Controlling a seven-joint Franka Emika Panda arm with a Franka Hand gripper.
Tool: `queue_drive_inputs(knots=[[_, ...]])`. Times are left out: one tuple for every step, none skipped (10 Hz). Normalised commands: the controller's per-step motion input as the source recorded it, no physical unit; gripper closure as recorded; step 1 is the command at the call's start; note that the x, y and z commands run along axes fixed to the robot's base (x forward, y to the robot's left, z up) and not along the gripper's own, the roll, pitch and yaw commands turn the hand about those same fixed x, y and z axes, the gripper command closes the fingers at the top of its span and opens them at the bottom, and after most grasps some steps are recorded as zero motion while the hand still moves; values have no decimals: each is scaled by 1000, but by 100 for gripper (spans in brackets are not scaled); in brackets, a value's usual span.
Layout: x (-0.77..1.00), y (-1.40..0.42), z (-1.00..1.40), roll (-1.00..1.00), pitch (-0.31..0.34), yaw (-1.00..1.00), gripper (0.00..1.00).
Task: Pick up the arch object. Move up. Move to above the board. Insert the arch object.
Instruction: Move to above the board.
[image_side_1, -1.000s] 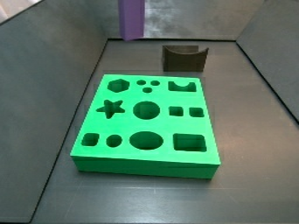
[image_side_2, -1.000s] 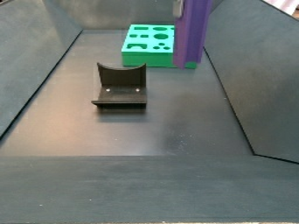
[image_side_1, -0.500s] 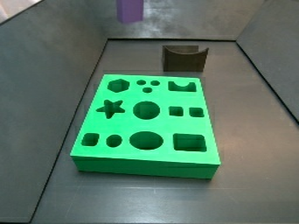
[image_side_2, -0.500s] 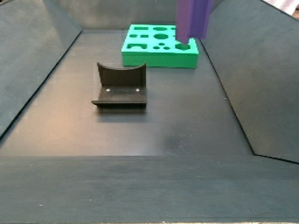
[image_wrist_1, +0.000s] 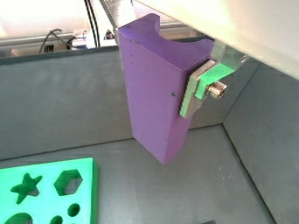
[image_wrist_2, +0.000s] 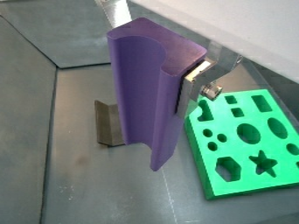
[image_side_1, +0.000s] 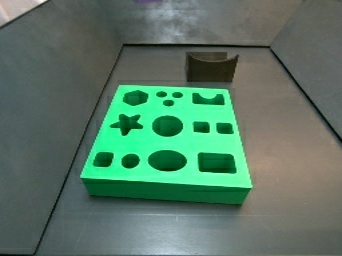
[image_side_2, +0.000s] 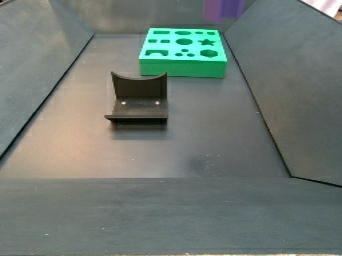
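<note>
Hanging clamped in the tool (image_wrist_1: 176, 77), the arch object (image_wrist_1: 158, 96) clears the floor.

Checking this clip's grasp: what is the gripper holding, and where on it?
The gripper, raised above the floor, holds the arch object near its upper end, fingers clamped on opposite sides.

— Setting?
— A robotics test cell: dark panelled enclosure, a fixture (image_side_2: 136, 98) on the worktop (image_side_2: 187, 150), the gripper (image_wrist_1: 176, 79) clamping a purple arch object (image_wrist_1: 158, 92) above it.
</note>
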Motion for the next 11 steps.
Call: queue_drive_inputs(knots=[[150, -1000, 67, 43, 48, -1000, 100], [151, -1000, 65, 55, 50, -1000, 100], [156, -1000, 69, 72, 60, -1000, 100], [164, -1000, 71, 51, 72, -1000, 100], [175, -1000, 72, 42, 99, -1000, 100], [188, -1000, 75, 31, 131, -1000, 100], [203, -1000, 79, 16, 178, -975, 100], [219, -1000, 86, 7, 189, -711, 100], [243, -1000, 91, 4, 188, -462, 100], [281, -939, 91, 14, 182, -201, 100], [234, -653, 68, 29, 177, -67, 100]])
